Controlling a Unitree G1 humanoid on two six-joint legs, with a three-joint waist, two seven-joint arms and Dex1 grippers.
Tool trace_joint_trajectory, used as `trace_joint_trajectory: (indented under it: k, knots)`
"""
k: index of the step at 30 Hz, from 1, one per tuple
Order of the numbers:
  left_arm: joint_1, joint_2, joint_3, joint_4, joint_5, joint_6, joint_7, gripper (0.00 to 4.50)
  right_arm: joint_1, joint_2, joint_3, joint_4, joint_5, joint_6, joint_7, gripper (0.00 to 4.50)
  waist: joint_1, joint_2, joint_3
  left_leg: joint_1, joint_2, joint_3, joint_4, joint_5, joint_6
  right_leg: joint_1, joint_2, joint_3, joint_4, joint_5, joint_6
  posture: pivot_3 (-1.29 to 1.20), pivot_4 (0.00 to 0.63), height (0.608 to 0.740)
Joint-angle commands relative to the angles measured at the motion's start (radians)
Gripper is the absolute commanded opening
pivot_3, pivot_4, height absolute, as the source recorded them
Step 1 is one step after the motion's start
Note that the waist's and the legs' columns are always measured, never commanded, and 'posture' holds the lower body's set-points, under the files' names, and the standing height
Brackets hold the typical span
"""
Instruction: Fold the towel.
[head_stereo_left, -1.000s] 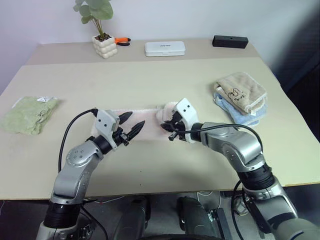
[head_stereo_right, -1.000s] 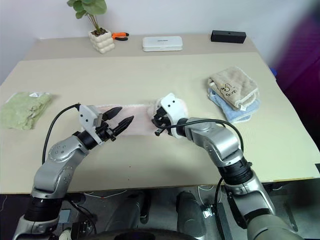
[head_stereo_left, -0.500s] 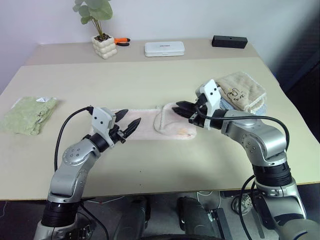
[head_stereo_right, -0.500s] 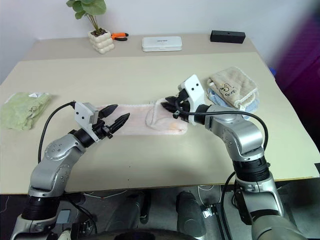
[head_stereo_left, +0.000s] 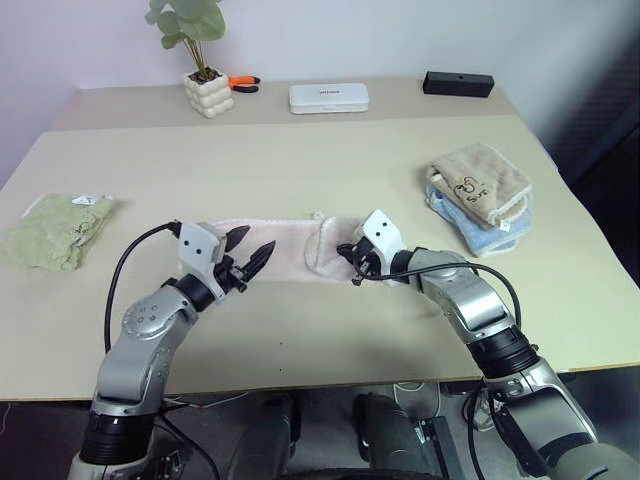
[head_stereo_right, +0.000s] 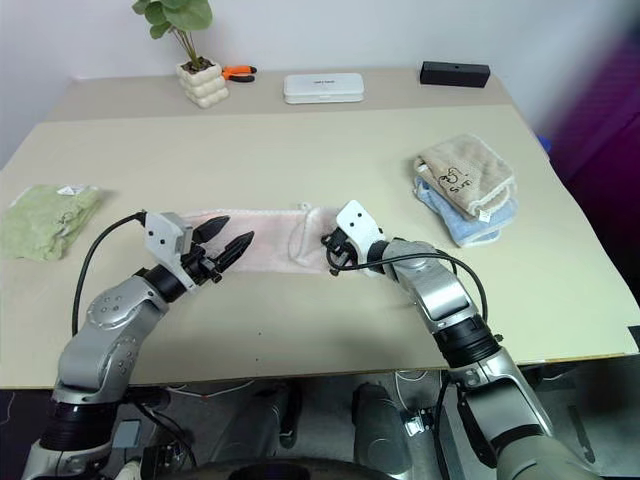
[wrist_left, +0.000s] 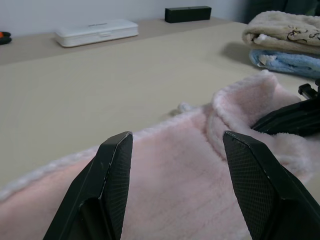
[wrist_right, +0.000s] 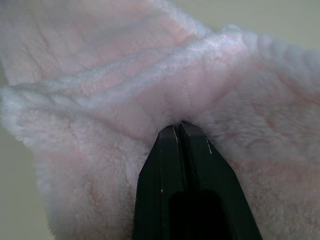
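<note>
Right gripper (wrist_right: 179, 125) closed, tips apparently pressing towel (head_stereo_left: 290, 250); left gripper (head_stereo_left: 252, 258) wide above it.

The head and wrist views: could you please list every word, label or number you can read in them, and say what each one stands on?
White case at the table's far edge: a small dark marking, too small to read.
Beige towel on the blue towel: a dark printed motif with some letters, too blurred to read.
White tag on the green towel: unreadable.
Pink towel: no lettering visible.

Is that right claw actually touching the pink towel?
Touching. In the right wrist view the right gripper has its shut fingertips pressed into the towel, whose pile dimples around them, with no gap.
</note>
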Motion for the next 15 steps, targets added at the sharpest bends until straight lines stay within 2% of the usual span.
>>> trace_joint_trajectory:
  k: [1,2,3,7,10,11,15]
  knots:
    - [0.083,-0.02,0.096,-0.108,-0.091,0.057,0.049,2.9,-0.071,0.014,-0.096,-0.032,0.032,-0.048,-0.003,0.28,-0.004,0.0,0.0,0.0,0.0,0.0,0.0,0.0,0.0,0.0,0.0,0.0,0.0,0.0,0.0,0.0,0.15,0.729]
    - [0.115,-0.038,0.127,-0.134,-0.131,0.091,0.079,2.9,-0.092,0.005,-0.118,-0.053,0.043,-0.066,0.015,0.56,-0.004,0.001,0.001,0.0,0.0,0.0,-0.001,0.0,0.0,-0.001,0.0,0.001,0.0,0.0,0.0,0.0,0.15,0.729]
    - [0.145,-0.063,0.156,-0.155,-0.179,0.125,0.112,3.15,-0.107,-0.006,-0.127,-0.078,0.054,-0.085,0.045,0.84,-0.004,0.001,0.001,0.0,0.0,0.001,-0.001,0.0,0.0,-0.001,0.0,0.001,0.0,0.0,0.0,0.0,0.15,0.729]
    - [0.256,-0.113,0.238,-0.239,-0.375,0.237,0.18,4.5,-0.134,-0.033,-0.131,-0.162,0.096,-0.104,0.146,2.77,0.004,-0.001,0.001,-0.001,0.0,-0.001,0.0,0.0,0.0,-0.001,-0.001,0.0,0.0,0.0,0.0,0.0,0.15,0.729]
    - [0.309,-0.136,0.29,-0.257,-0.493,0.311,0.268,4.5,-0.124,-0.042,-0.112,-0.224,0.11,-0.113,0.202,4.26,0.006,-0.001,0.0,-0.001,0.0,-0.002,0.0,0.0,0.0,0.001,-0.001,-0.002,-0.001,0.0,0.0,0.0,0.15,0.729]
    - [0.316,-0.152,0.312,-0.246,-0.545,0.335,0.32,4.5,-0.117,-0.04,-0.103,-0.242,0.112,-0.117,0.214,4.39,0.006,-0.001,0.0,-0.001,0.0,-0.002,0.0,0.0,0.0,0.001,-0.002,-0.002,-0.001,-0.002,-0.002,0.0,0.15,0.729]
    - [0.304,-0.191,0.361,-0.21,-0.73,0.389,0.47,4.5,-0.083,-0.026,-0.068,-0.279,0.11,-0.132,0.241,4.39,0.006,-0.001,0.0,-0.001,0.0,-0.002,0.0,0.0,0.0,0.001,-0.002,-0.002,-0.001,-0.002,-0.003,0.0,0.15,0.729]
